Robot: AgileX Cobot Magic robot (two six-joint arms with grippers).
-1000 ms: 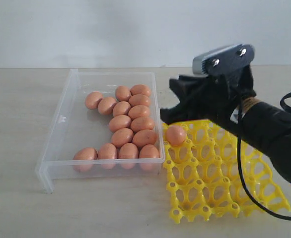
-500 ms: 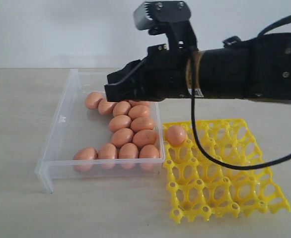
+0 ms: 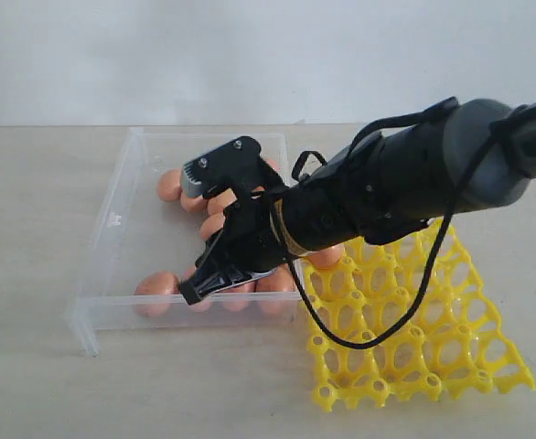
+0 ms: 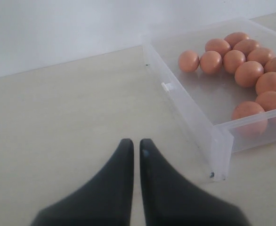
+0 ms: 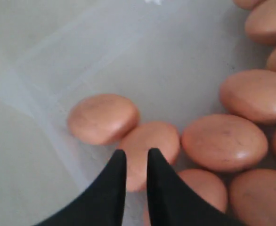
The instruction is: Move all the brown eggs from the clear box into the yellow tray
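Inside the clear box (image 3: 101, 240), the right gripper (image 5: 134, 153) held its fingers (image 5: 110, 188) clenched and empty, tips pointing at one brown egg (image 5: 152, 139) just beyond them.

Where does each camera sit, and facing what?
Exterior: off the arms, facing the table and wall; sees clear box, yellow tray, right gripper in the box.
Left wrist: over the table, facing the box's corner; left gripper shows.
Right wrist: over the box, looking down on brown eggs; fingertips show.
Shared: all three show box and eggs.
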